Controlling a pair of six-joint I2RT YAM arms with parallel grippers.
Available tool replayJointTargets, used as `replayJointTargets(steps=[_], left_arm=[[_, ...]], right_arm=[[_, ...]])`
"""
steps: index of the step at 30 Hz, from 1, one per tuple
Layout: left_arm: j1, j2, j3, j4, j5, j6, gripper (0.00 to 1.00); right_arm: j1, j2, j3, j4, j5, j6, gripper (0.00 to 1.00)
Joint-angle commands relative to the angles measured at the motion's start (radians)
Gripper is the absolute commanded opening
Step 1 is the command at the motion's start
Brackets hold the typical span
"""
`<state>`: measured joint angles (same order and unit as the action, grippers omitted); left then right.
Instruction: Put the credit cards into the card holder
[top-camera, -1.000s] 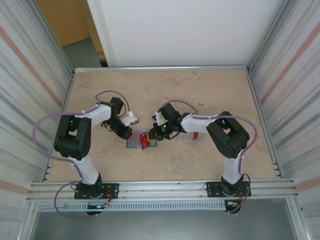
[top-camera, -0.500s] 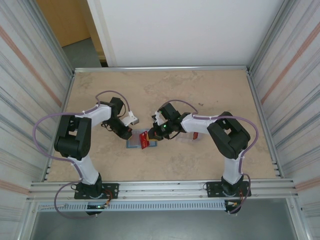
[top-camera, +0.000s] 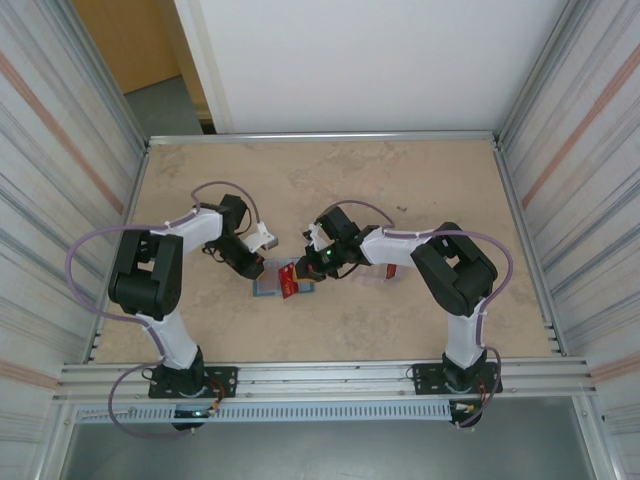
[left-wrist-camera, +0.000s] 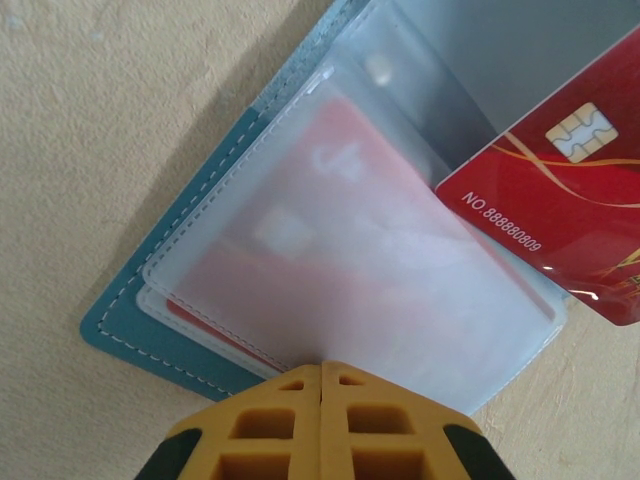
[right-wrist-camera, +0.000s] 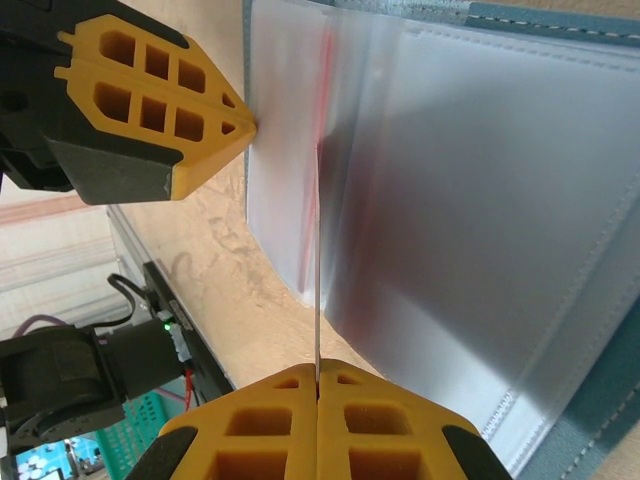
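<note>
Right wrist: right claw (right-wrist-camera: 318, 385) pinches card (right-wrist-camera: 318, 300) over holder (right-wrist-camera: 560, 18)

Tally: two thin glossy red rectangular cards (left-wrist-camera: 560, 190); one flat teal-blue stitched folding wallet (left-wrist-camera: 130, 335).

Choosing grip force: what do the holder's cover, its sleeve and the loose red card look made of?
Cover: teal, matte, white-stitched edge; likely faux leather or fabric.
Sleeve: frosted translucent plastic; red shows through it.
Card: glossy plastic, printed, with a metallic-looking chip.
</note>
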<state>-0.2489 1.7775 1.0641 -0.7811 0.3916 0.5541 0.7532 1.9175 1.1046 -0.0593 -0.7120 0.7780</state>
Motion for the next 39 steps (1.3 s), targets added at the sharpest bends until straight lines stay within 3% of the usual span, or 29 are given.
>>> replayJointTargets(steps=[1,22,39], left_arm=[[-0.008,0.033,-0.004,-0.012,-0.019,0.015,0.0],[-0.007,0.019,-0.015,-0.01,-0.019,0.016,0.0],[-0.008,0.014,-0.018,-0.009,-0.019,0.018,0.0]], right_arm=[[0.005,0.008,0.03,-0.002,-0.02,0.006,0.0],[-0.012,0.07,0.048,0.018,-0.024,0.017,0.0],[-0.021,0.092,0.005,0.097,0.053,0.095,0.0]])
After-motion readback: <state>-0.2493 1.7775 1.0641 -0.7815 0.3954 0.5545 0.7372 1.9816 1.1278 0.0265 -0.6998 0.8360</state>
